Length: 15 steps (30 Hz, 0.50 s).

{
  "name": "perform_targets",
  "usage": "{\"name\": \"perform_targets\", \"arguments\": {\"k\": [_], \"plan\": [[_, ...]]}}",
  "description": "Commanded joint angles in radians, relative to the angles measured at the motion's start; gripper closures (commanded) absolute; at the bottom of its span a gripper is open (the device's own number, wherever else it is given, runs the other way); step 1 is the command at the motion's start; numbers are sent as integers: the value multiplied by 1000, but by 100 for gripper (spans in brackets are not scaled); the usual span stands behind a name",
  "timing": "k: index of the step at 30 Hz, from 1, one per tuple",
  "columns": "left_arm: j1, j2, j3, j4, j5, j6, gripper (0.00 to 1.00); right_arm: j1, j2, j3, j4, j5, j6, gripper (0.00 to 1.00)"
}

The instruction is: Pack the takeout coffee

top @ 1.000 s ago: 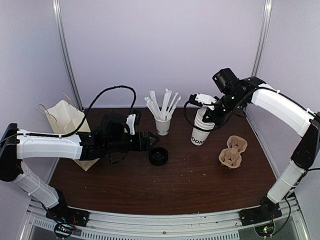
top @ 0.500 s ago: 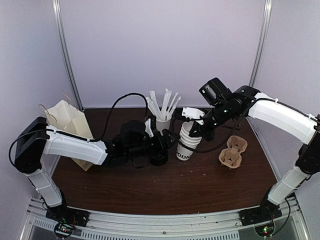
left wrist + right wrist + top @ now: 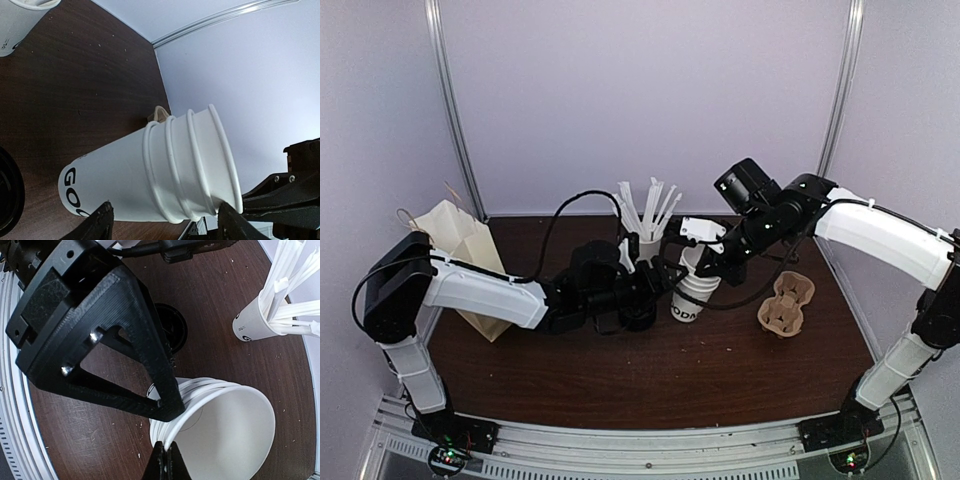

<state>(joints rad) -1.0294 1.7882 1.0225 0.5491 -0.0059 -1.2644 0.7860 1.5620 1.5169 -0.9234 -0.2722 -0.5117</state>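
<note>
Left gripper [image 3: 167, 220]: jaws wide, one finger by the lower body, the other up by the rims of a stack of nested white paper cups [image 3: 688, 298]. Contact between fingers and cup wall cannot be told.

Right gripper [image 3: 165, 432]: comes in from above, fingers pinched together on the rim at the top of the stack, one inside the mouth and one outside. Whether it holds only the innermost rim cannot be told.

Stack: near the table's middle, leaning slightly, no lid on it. The outermost white paper cup [image 3: 100, 185] carries dark lettering near its base, "GOO" readable in the left wrist view. Whether the base rests on the dark brown wooden table [image 3: 650, 380] cannot be told.

Round black plastic lid [image 3: 9, 195]: flat on the table just beside the stack, on its left in the top view, partly under the left gripper.

Others:
- white paper cup holding white straws [image 3: 645, 250], behind the lid
- brown moulded-pulp cup carrier [image 3: 787, 303], right of the stack, apart from it
- cream paper bag with handles [image 3: 455, 240], far left
</note>
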Motion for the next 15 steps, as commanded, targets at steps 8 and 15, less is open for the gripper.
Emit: {"name": "perform_targets", "arguments": {"k": [8, 15], "plan": [[2, 73, 86, -169, -6, -96, 32, 16, -20, -33, 69, 64, -24, 100], [13, 108, 71, -186, 2, -152, 33, 16, -30, 0, 62, 72, -27, 100]]}}
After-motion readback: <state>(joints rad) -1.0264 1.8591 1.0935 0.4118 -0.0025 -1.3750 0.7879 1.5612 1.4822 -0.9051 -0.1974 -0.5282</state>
